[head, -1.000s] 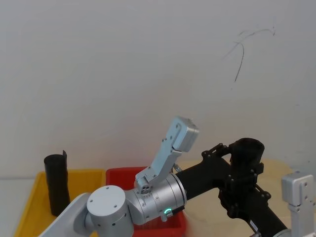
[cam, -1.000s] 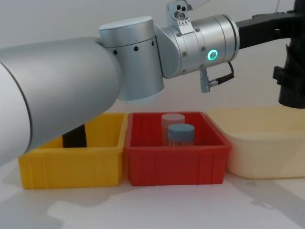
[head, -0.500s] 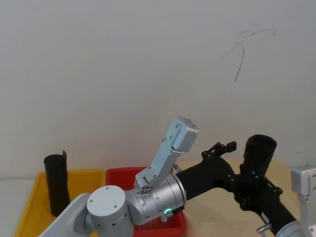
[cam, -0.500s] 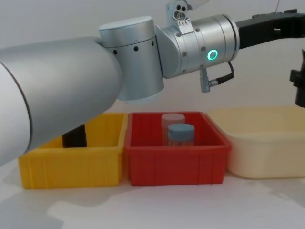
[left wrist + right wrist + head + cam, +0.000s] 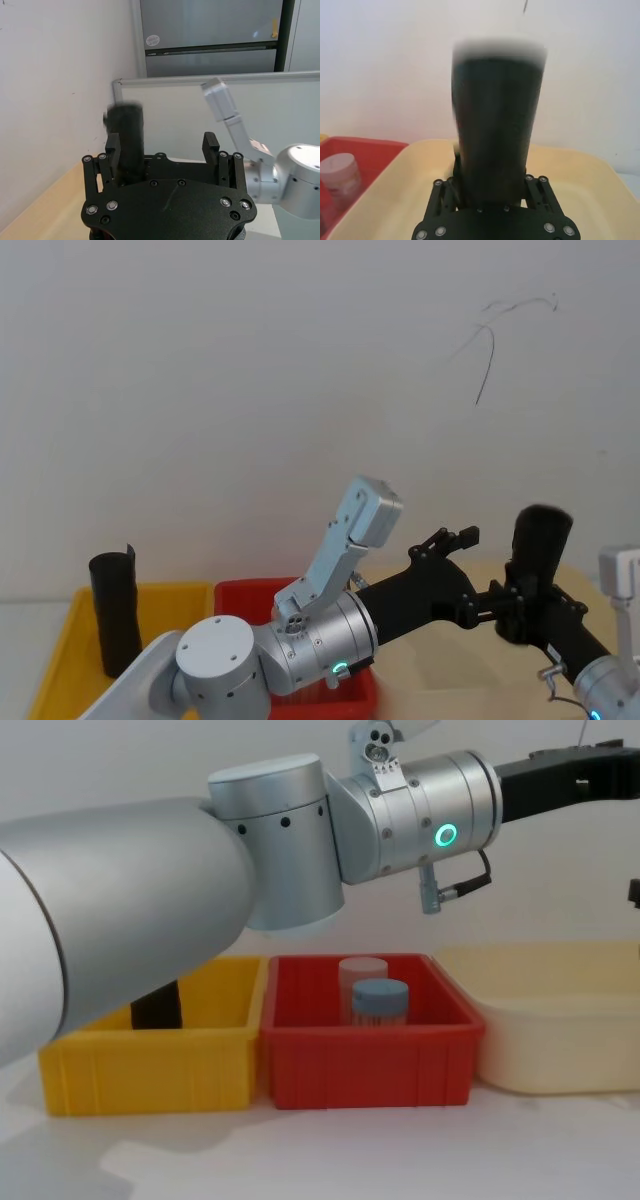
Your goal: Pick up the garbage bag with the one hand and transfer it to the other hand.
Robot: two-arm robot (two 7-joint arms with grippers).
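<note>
1. Head view: the garbage bag (image 5: 540, 538) stands upright at 3 o'clock from the left tool (image 5: 447, 539), gripped low by the right tool (image 5: 518, 602).
2. Left wrist view: the left tool is spread and empty, with the bag beyond it.
3. Right wrist view: the right tool is clamped on the bag, so the handover looks made.
4. Chest view: the left arm hangs above the red bin (image 5: 370, 1050). Next, I judge, it should back away toward 9 o'clock.

I count three containers side by side on the surface (image 5: 300, 1150): left bin (image 5: 150, 1085), middle bin (image 5: 370, 1085), right tub (image 5: 560, 1060). A roll (image 5: 115, 615) stands in the left bin's far left corner. Two jars sit in the middle bin, near jar (image 5: 380, 1002) before far jar (image 5: 362, 968). Over the tub, the right end effector (image 5: 527, 592) carries the garbage bag (image 5: 540, 540) upright. The left end effector (image 5: 447, 540) is left of it, apart.
</note>
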